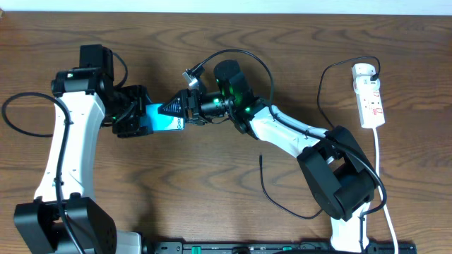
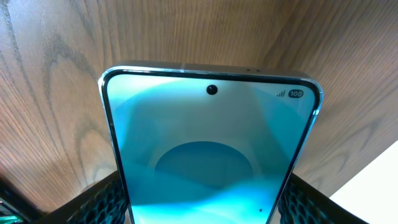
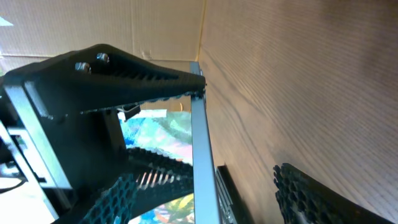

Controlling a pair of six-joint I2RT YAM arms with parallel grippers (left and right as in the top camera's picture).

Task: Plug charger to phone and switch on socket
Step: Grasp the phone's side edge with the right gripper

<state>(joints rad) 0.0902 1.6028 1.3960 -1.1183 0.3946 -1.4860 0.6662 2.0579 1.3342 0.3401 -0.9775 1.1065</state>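
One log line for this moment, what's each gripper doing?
left gripper: shut on phone | right gripper: open around phone's other end | charger: plugged into socket | socket: untouched

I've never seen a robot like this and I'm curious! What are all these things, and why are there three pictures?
The left arm and right arm are a robot's, at a wooden table. One picture looks down from above. The other two come from small cameras on each wrist. The left end effector, a two-finger hand, grips the phone. The right end effector has its fingers open around the phone's other end. On the table lie a black charger and a white socket, both untouched.
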